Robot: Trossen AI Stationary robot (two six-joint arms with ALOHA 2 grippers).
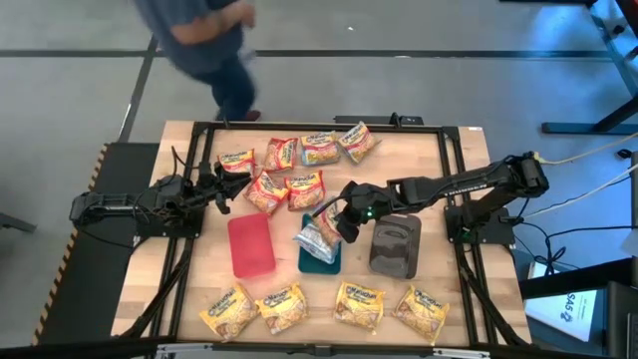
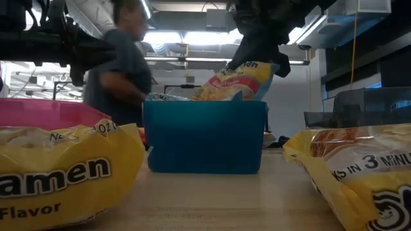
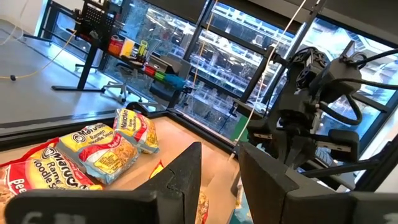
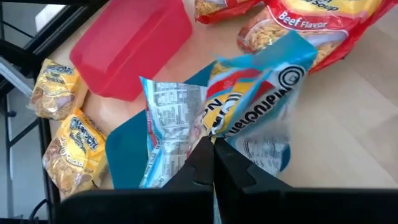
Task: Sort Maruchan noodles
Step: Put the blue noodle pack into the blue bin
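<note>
Right gripper (image 4: 213,163) is pinching a blue-edged noodle packet (image 4: 249,99) right over the teal tray (image 1: 321,256), guessing for the drop. Left gripper (image 3: 219,177), fingers spread, waits by the red packets (image 1: 274,179).

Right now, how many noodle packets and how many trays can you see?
Noodle packets: 12
Trays: 3
Total: 15

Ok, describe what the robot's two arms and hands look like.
Both arms are dark, jointed and slim. The left arm has black cables looping near its hand. The right arm shows a small green light near its hand. Each hand ends in two flat, dark, blocky fingers.
</note>
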